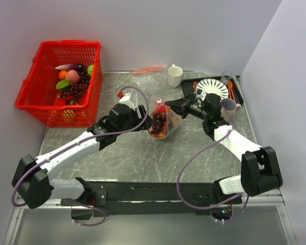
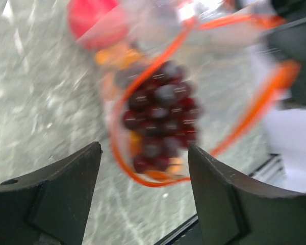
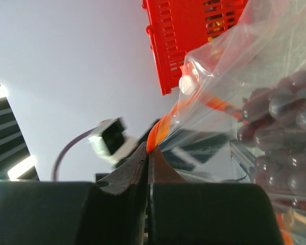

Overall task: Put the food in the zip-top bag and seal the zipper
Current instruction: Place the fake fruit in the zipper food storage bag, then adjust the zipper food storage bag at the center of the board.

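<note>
The zip-top bag [image 1: 162,125] sits in the middle of the table [image 1: 143,158], its mouth gaping in a loop. Inside it lies the dark grape bunch [image 2: 160,120], with the red round fruit [image 2: 92,18] and the orange-brown piece [image 2: 115,55] deeper in the bag, blurred in the left wrist view. The zipper [image 3: 160,127] runs as an orange-red strip round the mouth. Whether the bag's bottom rests on the table cannot be told.

The right gripper [image 3: 148,153] has its jaws pressed together on the zipper at the bag's far right corner, the strip and clear film coming up out of the closed tips. The left gripper [image 2: 144,148] is just left of the bag with its jaws spread wide; the bag shows beyond the gap between them and neither finger touches it.

The left arm slants from its base, near and left of the bag, up to the bag's left side, wrist pointing at the bag. The right arm bends at an elbow well to the right of the bag, and its forearm reaches back leftward to the bag's corner.

Left of the bag and farther back stands a red basket [image 1: 61,116] of toy foods. Behind the bag stands a white cup [image 1: 175,76], and behind it to the right a tray [image 1: 235,94] with a striped plate [image 1: 214,87].
</note>
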Motion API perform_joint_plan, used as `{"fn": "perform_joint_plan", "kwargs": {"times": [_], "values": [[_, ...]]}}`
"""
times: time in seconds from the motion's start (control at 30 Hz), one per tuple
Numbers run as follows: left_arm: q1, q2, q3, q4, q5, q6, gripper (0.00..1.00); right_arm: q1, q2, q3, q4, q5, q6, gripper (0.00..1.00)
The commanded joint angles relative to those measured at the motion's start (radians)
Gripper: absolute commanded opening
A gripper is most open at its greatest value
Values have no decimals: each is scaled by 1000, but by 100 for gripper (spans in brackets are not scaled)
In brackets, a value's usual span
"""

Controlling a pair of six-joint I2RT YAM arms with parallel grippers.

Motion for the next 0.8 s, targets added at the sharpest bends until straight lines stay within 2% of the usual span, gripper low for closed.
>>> {"fn": "perform_joint_plan", "kwargs": {"times": [0.0,0.07,0.17,0.33,0.7,0.73,0.77], "values": [[17,53,0,8,-33,-14,71,-7,-44,12,68,-23,-6,4],[23,87,6,6,-31,-14,68,-7,-51,9,65,-25,-6,4],[29,121,19,12,-19,-19,55,-7,-59,9,54,-23,-14,4],[29,151,26,34,1,-23,41,-7,-64,6,51,-25,-17,4],[31,179,8,94,70,-56,39,-8,-61,18,37,-32,-29,4],[29,179,9,95,72,-54,35,-7,-59,20,39,-34,-29,4],[29,184,9,95,70,-49,20,-7,-59,18,39,-34,-31,4]]}}
